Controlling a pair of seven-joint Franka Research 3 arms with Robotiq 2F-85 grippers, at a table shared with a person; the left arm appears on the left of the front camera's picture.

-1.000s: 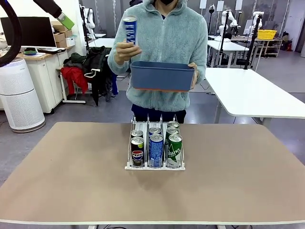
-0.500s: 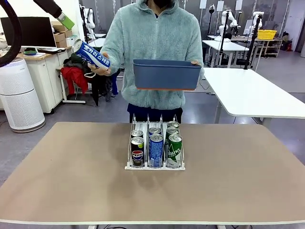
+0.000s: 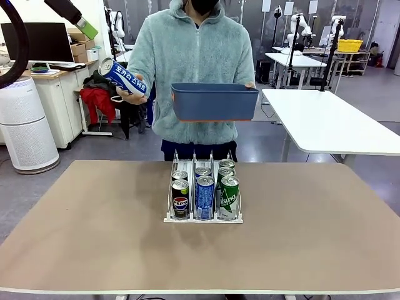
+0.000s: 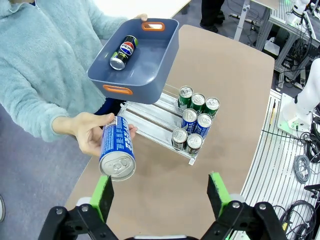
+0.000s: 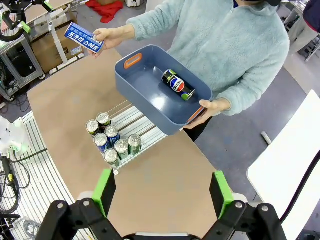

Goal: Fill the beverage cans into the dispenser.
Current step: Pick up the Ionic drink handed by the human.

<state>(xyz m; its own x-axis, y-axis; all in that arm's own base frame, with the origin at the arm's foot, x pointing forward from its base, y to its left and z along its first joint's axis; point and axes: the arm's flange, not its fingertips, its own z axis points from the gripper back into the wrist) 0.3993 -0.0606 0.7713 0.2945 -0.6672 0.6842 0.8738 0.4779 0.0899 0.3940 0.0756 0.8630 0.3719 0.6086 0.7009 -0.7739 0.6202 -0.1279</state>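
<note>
The person across the table [image 3: 94,237] holds a blue-and-white can [image 4: 117,155] out to one side in one hand [image 4: 90,132], tilted, its silver top facing the left gripper [image 4: 160,192]. That gripper hangs high in the air with its jaws spread wide and nothing between them. Seen from its wrist, the can sits just beyond the fingertips, nearer one green pad than the other, and touches neither.

The person's other hand [image 5: 212,107] holds up a dark blue bin [image 5: 145,95] level in front of the chest; a Pepsi can [image 5: 177,85] lies on its side inside.

The dispenser [image 3: 204,217] stands mid-table, below the bin. Seven cans [image 3: 204,197] stand upright at its near end – two dark Pepsi ones in one outer lane, two blue in the middle lane, three green in the other outer lane – and the far ends of the lanes are bare.

The right gripper [image 5: 162,192] is also up high, released, its jaws wide apart and well clear of the bin and dispenser below it.
</note>
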